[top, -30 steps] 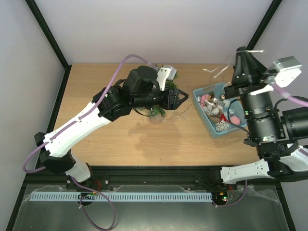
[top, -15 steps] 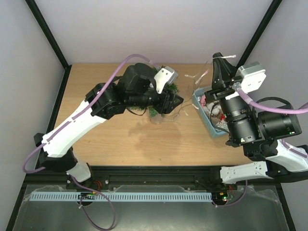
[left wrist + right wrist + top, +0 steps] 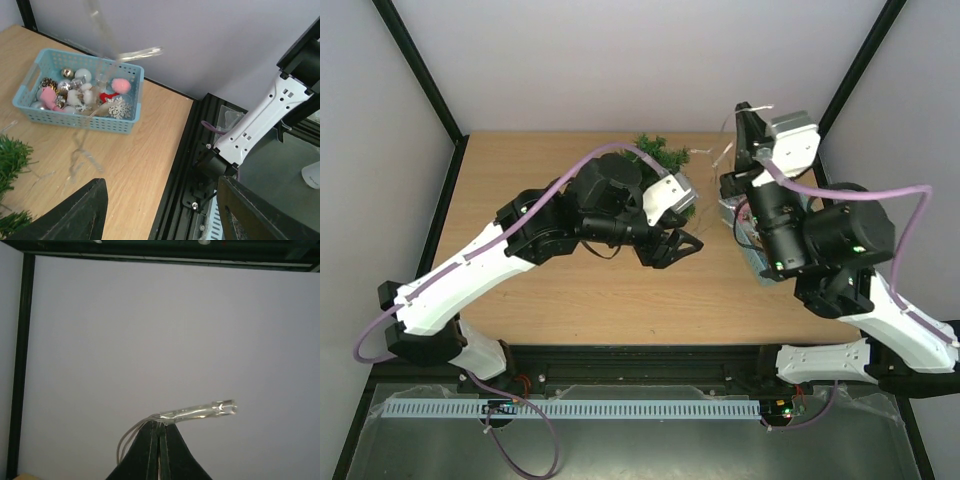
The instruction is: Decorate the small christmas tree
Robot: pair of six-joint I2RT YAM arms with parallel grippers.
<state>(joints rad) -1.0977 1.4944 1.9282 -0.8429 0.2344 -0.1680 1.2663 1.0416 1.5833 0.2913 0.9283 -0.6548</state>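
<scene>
The right wrist view alone shows the right gripper (image 3: 159, 429) in detail: its two fingers are pressed together on a clear light string (image 3: 200, 411), one small bulb sticking out to the right against a pale lilac wall (image 3: 175, 330), with a black frame post (image 3: 17, 365) down the left edge. The left wrist view alone shows inside the light-blue basket (image 3: 75, 122) at upper left, which holds a pink pompom (image 3: 121, 85), a white snowflake (image 3: 118, 109) and silvery baubles, with loose strands of the string blurred in front of it. In the overhead view most of that basket is hidden under the right arm (image 3: 840, 240). The small christmas tree (image 3: 660, 155) stands at upper centre of the overhead frame, near the back of the wooden table (image 3: 520, 170); only its needle tips show at the lower left edge of the left wrist view. Plain pale walls and black posts enclose the table. The left arm (image 3: 470, 265) reaches from lower left to the centre, and the left gripper (image 3: 162, 200) has its jaws spread apart with nothing between them. The right arm is raised, its pincer at upper right of centre.
</scene>
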